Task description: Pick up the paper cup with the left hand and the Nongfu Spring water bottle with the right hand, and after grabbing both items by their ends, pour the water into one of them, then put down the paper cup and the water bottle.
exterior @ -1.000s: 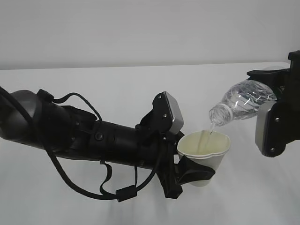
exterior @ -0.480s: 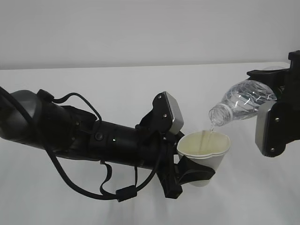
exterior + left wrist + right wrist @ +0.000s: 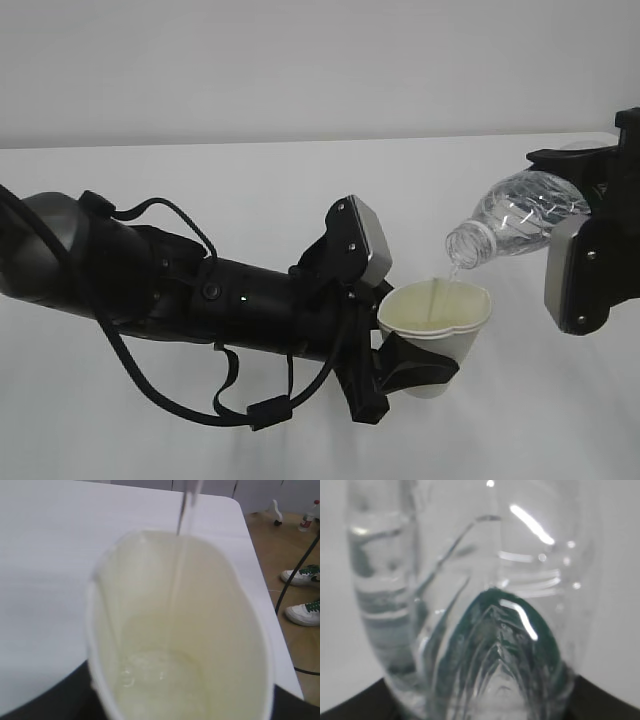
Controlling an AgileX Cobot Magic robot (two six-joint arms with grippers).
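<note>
The left claw (image 3: 415,365) grips the paper cup (image 3: 437,335) around its lower body, black fingers (image 3: 420,368) pressed against the white wall so that the rolled rim is squeezed out of round into a lobed shape. The cup is held off the white bench (image 3: 300,170), tilted a little toward the right, its pale cream inside facing up. The left hand (image 3: 200,295) stretches in from the lower left, nearest the exterior camera, with black cables (image 3: 225,395) looping beneath it and a grey square plate (image 3: 368,240) on the side of the claw just above the cup's rim. In the left wrist view, the cup (image 3: 185,645) fills the picture, a shallow pool of water (image 3: 155,677) lies at the bottom, and a thin clear stream (image 3: 185,510) falls in from above the far rim. Farther back and to the right, the right claw (image 3: 590,215) is closed on the base end of the Nongfu Spring water bottle (image 3: 520,215), which lies tipped with its capless neck (image 3: 468,247) pointing down-left, just above the cup's rim. In the right wrist view the bottle (image 3: 475,605) shows ribbed clear plastic, a patch of dark green and some liquid against one side. Beyond the bench edge in the left wrist view, sneakers (image 3: 302,595) sit on a brown floor (image 3: 280,545).
</note>
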